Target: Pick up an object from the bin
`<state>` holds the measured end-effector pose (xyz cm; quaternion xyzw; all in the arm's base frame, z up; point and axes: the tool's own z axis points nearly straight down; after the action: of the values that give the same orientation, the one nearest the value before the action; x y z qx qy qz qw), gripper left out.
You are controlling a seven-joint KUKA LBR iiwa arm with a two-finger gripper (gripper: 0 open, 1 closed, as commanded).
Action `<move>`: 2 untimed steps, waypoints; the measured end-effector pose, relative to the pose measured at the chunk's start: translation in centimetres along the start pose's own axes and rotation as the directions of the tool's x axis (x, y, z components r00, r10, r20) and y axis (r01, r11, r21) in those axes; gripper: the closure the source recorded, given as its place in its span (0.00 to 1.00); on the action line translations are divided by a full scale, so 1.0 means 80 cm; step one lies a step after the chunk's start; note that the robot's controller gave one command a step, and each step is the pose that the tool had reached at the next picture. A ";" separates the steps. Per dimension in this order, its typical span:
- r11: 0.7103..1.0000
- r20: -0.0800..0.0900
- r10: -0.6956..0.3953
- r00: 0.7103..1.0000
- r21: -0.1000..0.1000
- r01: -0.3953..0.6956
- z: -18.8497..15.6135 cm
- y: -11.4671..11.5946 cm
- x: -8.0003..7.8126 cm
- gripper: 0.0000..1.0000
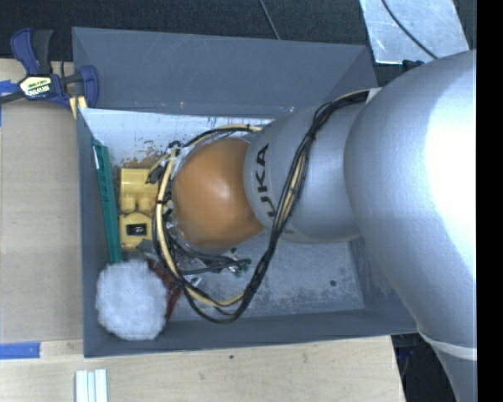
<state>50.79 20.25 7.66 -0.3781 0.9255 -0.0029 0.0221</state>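
The arm (pixel 402 166) was all chunky, rounded silver-grey shells, smooth and a bit glossy. At the wrist sat an orange-brown dome cover (pixel 214 195), kind of like half a ball. The silver ring right beside it carried black lettering (pixel 261 182), with "UKA" readable. Black and yellow cables (pixel 300 170) ran along the outside, then bunched into a messy loop under the dome.

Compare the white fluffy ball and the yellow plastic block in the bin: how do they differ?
The white fluffy ball is round and looks soft; the yellow plastic block is angular and looks hard. The ball lies in the bin's lower left corner, in plain sight; the block lies above it in the view, partly under the arm's cables. Both lie near the left wall.
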 end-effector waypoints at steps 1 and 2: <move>1.000 0.000 0.001 1.000 0.000 -0.001 0.000 0.000 0.000 1.00; 1.000 -0.001 0.002 1.000 -0.001 -0.002 -0.003 0.000 0.001 1.00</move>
<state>50.70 20.20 7.94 -0.3771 0.9259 -0.0026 0.0213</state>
